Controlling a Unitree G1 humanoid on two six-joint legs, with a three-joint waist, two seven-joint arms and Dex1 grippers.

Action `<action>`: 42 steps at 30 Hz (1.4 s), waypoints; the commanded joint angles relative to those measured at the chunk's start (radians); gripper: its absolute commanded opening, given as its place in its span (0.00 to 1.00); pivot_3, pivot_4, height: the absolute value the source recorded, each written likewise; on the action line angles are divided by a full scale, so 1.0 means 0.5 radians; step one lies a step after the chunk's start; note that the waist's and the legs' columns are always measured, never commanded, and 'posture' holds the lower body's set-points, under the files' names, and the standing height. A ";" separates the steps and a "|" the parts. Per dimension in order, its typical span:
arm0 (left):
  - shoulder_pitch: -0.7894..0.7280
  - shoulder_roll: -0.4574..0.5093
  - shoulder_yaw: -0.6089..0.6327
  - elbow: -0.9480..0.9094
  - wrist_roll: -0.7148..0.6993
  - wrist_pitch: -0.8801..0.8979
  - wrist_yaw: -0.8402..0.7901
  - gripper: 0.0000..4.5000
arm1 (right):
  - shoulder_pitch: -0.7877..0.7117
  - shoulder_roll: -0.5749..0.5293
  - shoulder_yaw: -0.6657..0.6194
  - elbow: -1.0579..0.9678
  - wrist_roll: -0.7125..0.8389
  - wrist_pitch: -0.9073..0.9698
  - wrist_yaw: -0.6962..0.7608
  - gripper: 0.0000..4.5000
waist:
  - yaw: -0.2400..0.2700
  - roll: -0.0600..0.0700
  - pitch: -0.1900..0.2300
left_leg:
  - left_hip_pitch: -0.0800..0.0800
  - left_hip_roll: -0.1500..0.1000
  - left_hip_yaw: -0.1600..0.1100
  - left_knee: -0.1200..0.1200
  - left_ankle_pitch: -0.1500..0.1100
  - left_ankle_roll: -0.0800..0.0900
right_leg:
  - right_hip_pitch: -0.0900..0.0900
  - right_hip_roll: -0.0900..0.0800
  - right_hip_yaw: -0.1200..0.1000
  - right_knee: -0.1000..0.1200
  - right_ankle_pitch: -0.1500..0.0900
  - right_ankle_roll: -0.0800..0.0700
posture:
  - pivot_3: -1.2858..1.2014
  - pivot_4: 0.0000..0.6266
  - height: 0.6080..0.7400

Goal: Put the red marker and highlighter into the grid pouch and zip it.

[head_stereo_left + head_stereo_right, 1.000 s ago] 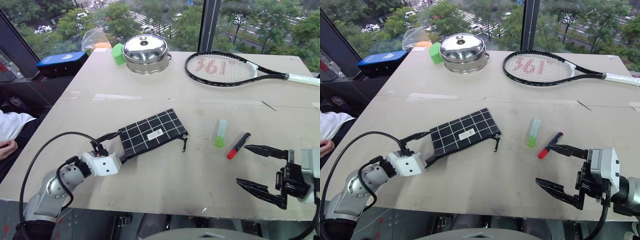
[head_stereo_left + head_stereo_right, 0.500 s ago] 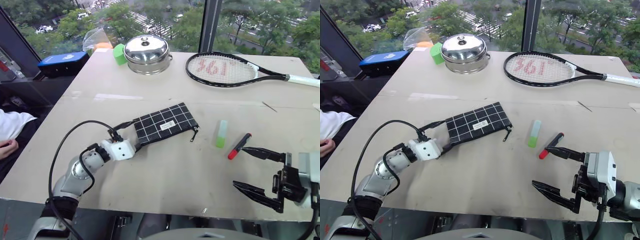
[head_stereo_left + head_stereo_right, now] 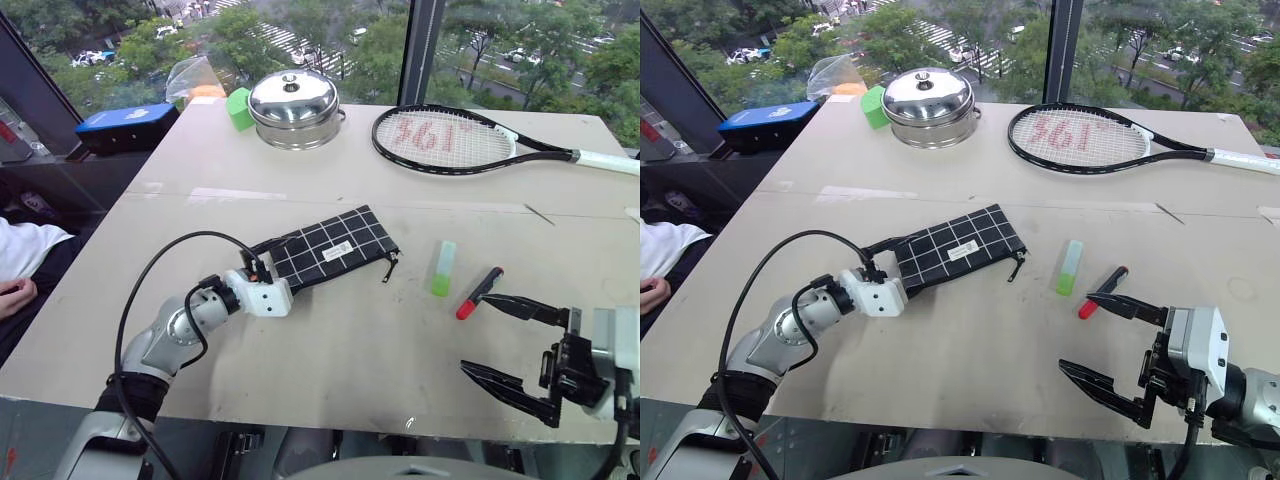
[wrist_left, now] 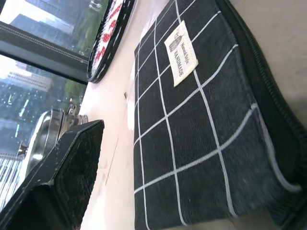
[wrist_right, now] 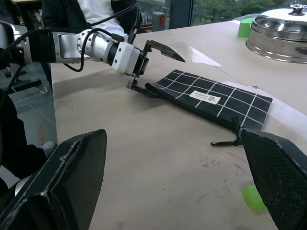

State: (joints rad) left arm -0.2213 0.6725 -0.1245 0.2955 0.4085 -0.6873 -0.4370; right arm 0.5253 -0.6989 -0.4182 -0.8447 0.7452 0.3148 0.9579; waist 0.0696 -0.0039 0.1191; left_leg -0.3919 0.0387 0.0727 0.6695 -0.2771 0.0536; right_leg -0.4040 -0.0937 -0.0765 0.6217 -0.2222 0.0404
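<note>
While the grid pouch [image 3: 330,246] lies flat on the pale worktop [image 3: 330,350], the left end effector [image 3: 268,262] sits at the pouch's left end with its two black fingers spread wide. One finger hangs above the fabric's corner and the other lies low along the pouch's near edge, so the end of the pouch sits between them; in the right wrist view the lower finger looks to be touching the fabric, but the fingers are not closed on it. The pouch's white label faces up, and its dark zipper pull [image 3: 386,272] trails off the right end onto the worktop. Whether the zipper is open or closed I cannot tell.

To the right of the pouch, apart from it, the highlighter [image 3: 441,267] lies on the worktop with its brighter green end toward the near edge. Just beside it on the right, the red marker [image 3: 478,293] lies slanted, its black end pointing away from the robot. The right end effector [image 3: 508,340] hovers near the worktop's front edge, released and empty, its fingers spread wide; the tip of its farther finger is just beside the marker's red end.

At the far side rest a steel lidded pot [image 3: 293,106], a green block [image 3: 236,106] and a tennis racket [image 3: 470,140].
</note>
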 commanded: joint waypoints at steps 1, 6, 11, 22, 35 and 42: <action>0.016 -0.058 -0.162 0.027 -0.016 0.099 -0.141 0.99 | 0.022 0.025 -0.005 -0.056 -0.005 -0.056 -0.013 1.00 | 0.005 0.000 0.000 | 0.000 0.000 0.000 0.000 0.000 0.000 | 0.000 -0.001 -0.001 0.000 0.000 0.001 | 0.52 0.24 1.00; -0.031 -0.008 -0.195 0.146 0.020 0.136 -0.216 0.82 | 0.046 0.042 0.007 -0.062 -0.024 -0.077 -0.036 1.00 | 0.010 0.001 -0.001 | 0.000 -0.001 0.000 0.000 0.000 0.000 | 0.003 -0.007 -0.007 0.000 -0.002 0.004 | 0.52 0.24 1.00; -0.050 -0.009 -0.196 0.170 -0.106 0.166 -0.316 0.29 | 0.036 0.084 0.046 -0.061 -0.067 -0.063 -0.124 1.00 | 0.009 0.004 -0.003 | 0.000 -0.001 -0.001 0.000 0.000 0.000 | 0.003 -0.006 -0.009 0.000 -0.002 0.004 | 0.52 0.24 1.00; -0.068 0.067 0.068 -0.499 -1.365 1.280 -1.141 0.02 | -0.405 0.079 0.329 -0.153 -0.243 0.411 -0.845 1.00 | -0.068 -0.016 0.012 | -0.008 0.002 -0.003 0.000 0.000 0.000 | -0.002 0.000 -0.009 0.001 -0.001 0.001 | 0.52 0.24 1.00; -0.462 0.003 0.020 -0.585 -1.436 1.650 -1.316 0.02 | -1.204 0.131 0.422 0.177 0.330 1.423 -1.442 1.00 | -0.085 -0.025 0.023 | -0.013 0.000 -0.003 0.000 0.000 0.000 | -0.003 0.008 -0.004 -0.001 0.003 0.005 | 0.52 0.24 1.00; -0.525 -0.080 0.012 -0.570 -1.326 1.536 -1.250 0.02 | -1.228 0.149 0.347 0.201 0.565 1.685 -1.628 1.00 | -0.106 -0.026 0.023 | -0.012 0.001 -0.004 -0.001 0.000 0.000 | -0.003 0.011 -0.003 -0.001 0.004 0.007 | 0.52 0.24 1.00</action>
State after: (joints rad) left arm -0.4655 0.6326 -0.1276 0.0309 -0.2597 0.1115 -1.0679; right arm -0.0717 -0.6231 -0.2128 -0.7298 0.9952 1.1460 0.1610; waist 0.0167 -0.0168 0.1307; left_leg -0.3980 0.0393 0.0710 0.6691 -0.2769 0.0539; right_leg -0.4053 -0.0883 -0.0776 0.6211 -0.2204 0.0438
